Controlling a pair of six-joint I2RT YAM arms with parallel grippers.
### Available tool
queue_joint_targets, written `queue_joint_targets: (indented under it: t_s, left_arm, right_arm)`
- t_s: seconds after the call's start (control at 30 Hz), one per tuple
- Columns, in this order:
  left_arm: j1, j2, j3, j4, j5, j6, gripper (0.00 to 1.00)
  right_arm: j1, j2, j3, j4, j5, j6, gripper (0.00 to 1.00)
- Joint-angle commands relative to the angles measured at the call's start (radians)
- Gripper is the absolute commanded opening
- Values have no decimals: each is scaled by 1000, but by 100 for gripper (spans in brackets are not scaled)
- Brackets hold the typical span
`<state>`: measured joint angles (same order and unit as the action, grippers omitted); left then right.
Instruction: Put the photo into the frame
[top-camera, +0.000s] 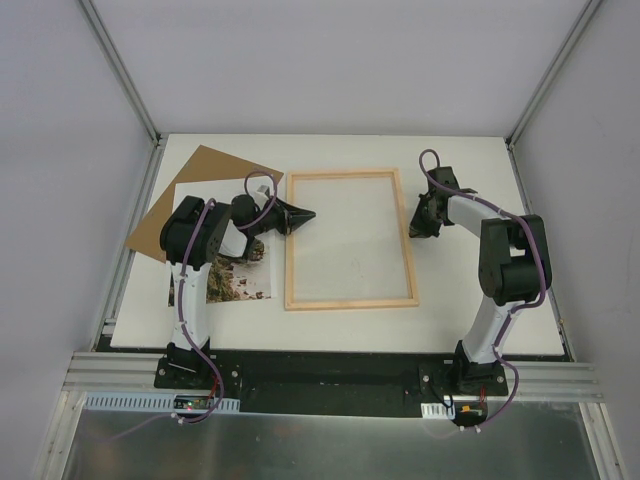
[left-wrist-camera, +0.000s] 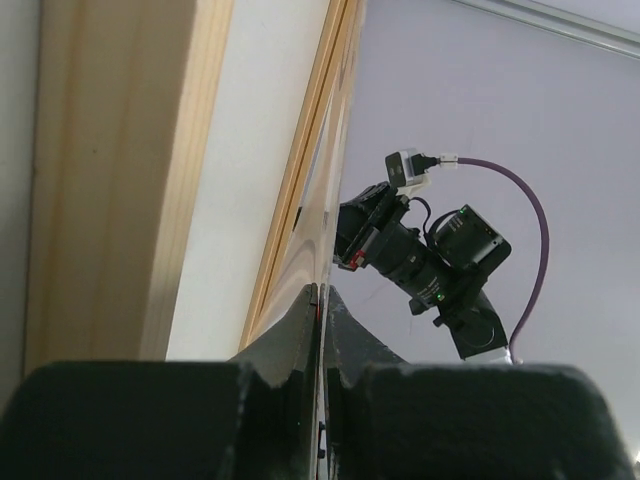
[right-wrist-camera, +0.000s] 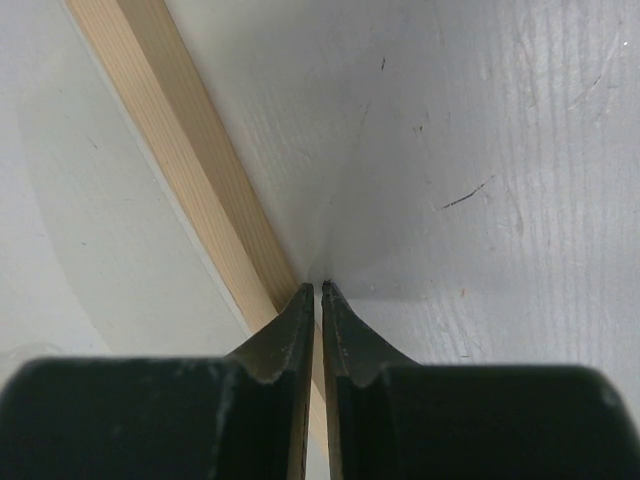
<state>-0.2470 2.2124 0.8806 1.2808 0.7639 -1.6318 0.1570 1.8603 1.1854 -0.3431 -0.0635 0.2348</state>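
Left gripper (top-camera: 303, 216): fingers pressed together, tips raised over the frame, just past the upper part of the left rail of the large thin light-wood picture frame with clear pane (top-camera: 350, 303). The left wrist view shows the tips (left-wrist-camera: 322, 296) closed on the edge of a thin clear sheet. Right gripper (top-camera: 416, 224): fingers all but together with only a thin slit between them, tips (right-wrist-camera: 318, 291) down on the frame's right rail. It shows no clear hold on anything. The frame lies flat, empty, with the white tabletop (top-camera: 480, 160) visible through the pane. The large paper photo of a rocky green-brown cliff (top-camera: 243, 281) lies face up left of the frame, apart from it and partly under the left arm. The plain brown backing board (top-camera: 205, 165) lies further left of the frame, under the photo's far end. Progress: early, photo not yet picked up or put in; the whole insertion is left. Pose: left arm is folded, elbow over the photo, forearm pointing at the frame. Right arm has its elbow high, right of the frame, wrist bent back toward the frame.
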Motion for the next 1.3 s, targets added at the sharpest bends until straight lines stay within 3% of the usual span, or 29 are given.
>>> queue_joint_targets:
  t_s: [0.0,1.27]
  left_arm:
    - [6,-14,-22,172,-17,-26,0]
    - [17,-80,-15,86,9,87,0]
  right_arm:
    - [15,13,37,-17,7,-6,9]
    - [16,10,39,-22,8,-11,9]
